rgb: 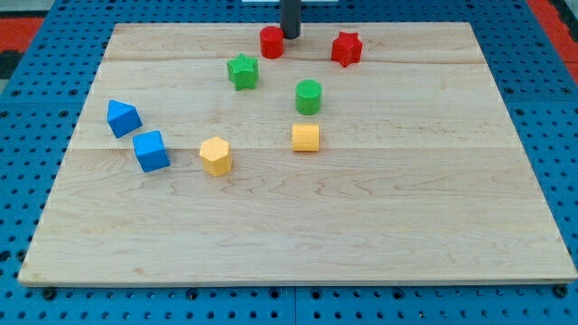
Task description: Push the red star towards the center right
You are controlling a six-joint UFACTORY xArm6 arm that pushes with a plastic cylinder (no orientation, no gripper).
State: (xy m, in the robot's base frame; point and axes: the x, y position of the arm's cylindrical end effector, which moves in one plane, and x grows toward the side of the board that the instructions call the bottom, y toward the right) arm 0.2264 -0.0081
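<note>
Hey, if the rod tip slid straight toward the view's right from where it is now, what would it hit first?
Probably the red star. My tip sits at the view's top, just right of the red cylinder, and the star is the only block to its right, slightly lower in view, so it might only be clipped.

Just one camera here, looking down at an angle from the near edge of the pale wooden counter point(298, 235), facing toward its far side. It's pulled back enough that nearly the whole board fits, with blue pegboard point(27, 135) showing all around. The dark rod gets cropped at top centre.
</note>
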